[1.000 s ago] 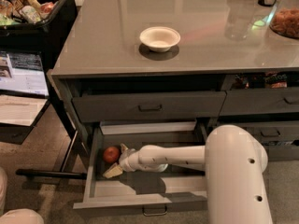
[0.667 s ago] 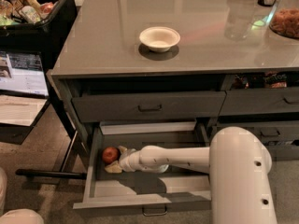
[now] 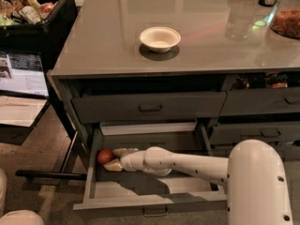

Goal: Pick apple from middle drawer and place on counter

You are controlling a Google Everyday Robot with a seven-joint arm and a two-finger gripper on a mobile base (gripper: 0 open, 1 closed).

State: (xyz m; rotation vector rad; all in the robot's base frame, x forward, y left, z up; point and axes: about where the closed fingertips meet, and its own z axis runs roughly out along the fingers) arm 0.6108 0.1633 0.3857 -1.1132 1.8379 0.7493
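Hand has edged left inside the open middle drawer, below the front-left corner of the table, fingers nearly closed beside the apple; grasp judged imminent, lift outstanding

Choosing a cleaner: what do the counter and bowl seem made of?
Counter: glossy grey, maybe laminate or polished stone; it mirrors lights. Bowl: matte cream, no glare, perhaps ceramic or plastic. End effector, nearly closed, sits in the middle drawer beside the apple.
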